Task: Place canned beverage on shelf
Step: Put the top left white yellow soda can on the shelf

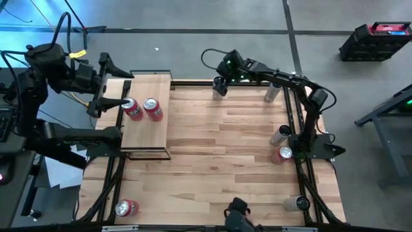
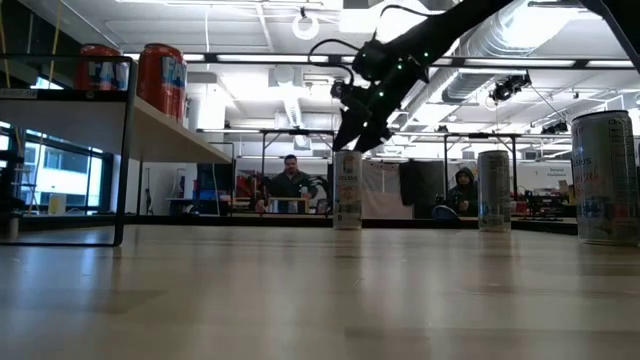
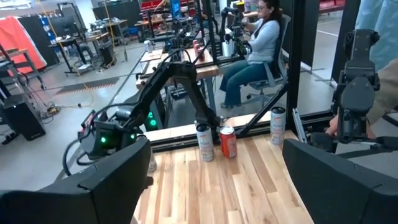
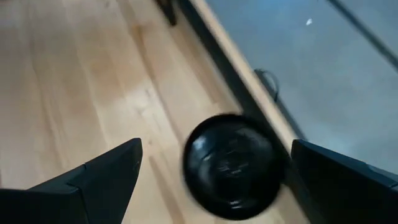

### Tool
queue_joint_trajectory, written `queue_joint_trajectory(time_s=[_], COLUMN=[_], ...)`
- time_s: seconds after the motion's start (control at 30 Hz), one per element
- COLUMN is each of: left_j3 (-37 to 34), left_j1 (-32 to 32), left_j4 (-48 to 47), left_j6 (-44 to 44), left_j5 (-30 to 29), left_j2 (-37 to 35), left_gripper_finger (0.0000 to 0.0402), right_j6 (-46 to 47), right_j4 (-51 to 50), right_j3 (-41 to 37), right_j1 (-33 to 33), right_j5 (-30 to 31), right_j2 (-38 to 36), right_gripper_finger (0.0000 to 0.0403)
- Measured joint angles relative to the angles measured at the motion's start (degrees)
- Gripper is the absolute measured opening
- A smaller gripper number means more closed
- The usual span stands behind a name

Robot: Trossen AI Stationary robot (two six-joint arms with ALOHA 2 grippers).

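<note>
We're hovering the right gripper [image 1: 219,86], jaws apart, over the dark-topped can [image 4: 231,165]. Centre before descending. Left gripper [image 1: 113,87] by the shelf [image 1: 147,134], jaws apart.

The right arm reaches across to the worktop's [image 1: 225,129] far edge, its gripper [image 1: 220,86] pointing down, fingers wide apart. The left gripper [image 1: 111,87] waits beyond the worktop's left edge, also spread.

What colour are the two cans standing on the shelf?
Red, with silver tops: cans on the shelf; the high view shows it best.
</note>
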Motion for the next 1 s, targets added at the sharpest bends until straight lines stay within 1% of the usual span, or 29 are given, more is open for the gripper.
queue_joint_trajectory(time_s=[0.13, 0.27, 0.43, 0.6, 1.0], left_j3=[0.0, 0.0, 0.04, 0.04, 0.04], left_j1=[0.0, 0.0, 0.0, 0.0, 0.0], left_j4=[-0.02, -0.04, 0.0, -0.01, -0.02], left_j6=[-0.02, -0.02, 0.0, 0.0, 0.01], left_j5=[0.0, 0.0, 0.02, 0.01, 0.0], left_j2=[-0.46, -1.63, -2.95, -3.74, -3.74], left_gripper_finger=[0.0358, 0.0358, 0.0358, 0.0358, 0.0358], right_j6=[0.21, 1.86, 2.36, 2.31, 4.87], right_j4=[0.27, 0.14, 0.17, 0.08, -0.01], right_j3=[0.0, 0.0, 0.0, 0.0, 0.0], right_j1=[-0.03, -0.03, -0.03, -0.03, -0.01], right_j5=[0.51, 3.58, 4.92, 4.92, 4.94], right_j2=[0.81, 1.4, 1.4, 1.4, 1.4], right_gripper_finger=[0.0399, 0.0393, 0.0362, 0.0329, 0.0288])
